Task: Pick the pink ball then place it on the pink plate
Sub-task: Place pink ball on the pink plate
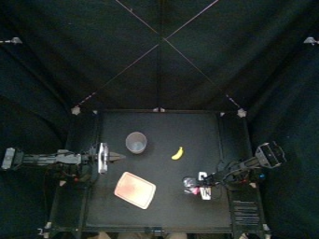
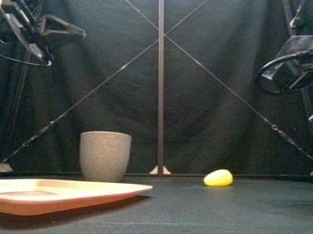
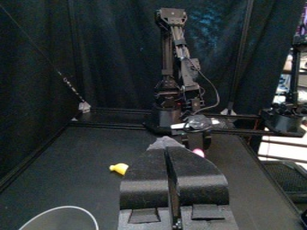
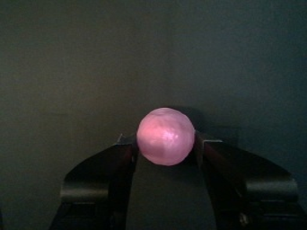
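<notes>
**Pink ball in the right fingers, beside the plate**

Nearest the front edge of the bench (image 1: pixel 174 213) lies the pink plate (image 1: pixel 134 189), flat and left of centre. Just to its right, and apart from it, the right fingers (image 1: pixel 204 183) grip the pink ball (image 4: pixel 167 137), one finger pressed against each side. The ball is held over the bench's front right (how high above it cannot be told). Further back, at the left edge, the left fingers (image 3: pixel 175 160) are pressed together and point across toward the right arm. Beyond the plate a small yellow toy (image 1: pixel 178 152) lies near the middle of the bench. Behind it, a little to the left, the grey cup (image 1: pixel 136 142) stands upright, apart from both plate and toy.
</notes>
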Action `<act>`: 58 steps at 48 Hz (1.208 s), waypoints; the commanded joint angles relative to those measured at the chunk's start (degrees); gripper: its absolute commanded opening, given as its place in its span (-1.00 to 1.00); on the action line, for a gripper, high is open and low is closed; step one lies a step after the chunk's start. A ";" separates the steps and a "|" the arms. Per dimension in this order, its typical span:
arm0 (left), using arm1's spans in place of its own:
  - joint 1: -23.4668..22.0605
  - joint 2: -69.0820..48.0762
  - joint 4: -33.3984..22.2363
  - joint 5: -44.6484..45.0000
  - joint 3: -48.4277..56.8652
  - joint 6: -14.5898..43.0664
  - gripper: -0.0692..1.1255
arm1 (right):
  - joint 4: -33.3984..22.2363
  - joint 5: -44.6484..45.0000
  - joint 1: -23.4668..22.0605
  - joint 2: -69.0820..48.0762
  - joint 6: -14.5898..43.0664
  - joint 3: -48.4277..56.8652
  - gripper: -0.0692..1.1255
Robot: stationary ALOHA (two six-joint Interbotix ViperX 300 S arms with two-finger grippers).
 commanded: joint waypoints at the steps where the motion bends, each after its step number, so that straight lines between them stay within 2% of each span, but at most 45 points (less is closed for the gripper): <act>1: 0.18 0.35 -0.70 -0.53 -0.53 0.18 -0.88 | 0.00 -0.35 0.18 -0.53 0.09 -2.02 0.25; 9: 0.18 0.26 -1.32 -0.62 -0.35 0.18 -0.88 | -2.81 -3.43 -0.97 -0.09 -0.53 -7.47 0.20; 17: 0.44 0.26 -1.41 -0.53 -0.35 0.44 -0.88 | -12.30 -12.22 -7.56 4.66 0.18 -16.08 0.20; 25: 2.37 0.26 -1.41 -0.26 -0.44 0.26 -0.88 | -16.61 -16.00 -12.83 14.94 -0.70 -28.13 0.21; 32: 2.81 0.26 -1.41 -0.26 -0.44 0.18 -0.88 | -18.81 -15.73 -13.18 24.96 -0.18 -38.50 0.21; 42: 2.90 0.26 -1.58 -0.26 0.26 0.09 -0.88 | -18.98 -11.51 -13.01 35.86 -0.44 -50.62 0.21; 50: 2.90 0.26 -2.29 -0.26 0.79 0.09 -0.88 | -19.16 -6.15 -13.01 39.73 -0.70 -56.43 0.23; 58: 2.99 0.26 -3.25 -0.26 1.58 0.26 -0.88 | -18.28 -5.10 -13.01 41.22 -0.62 -58.62 0.39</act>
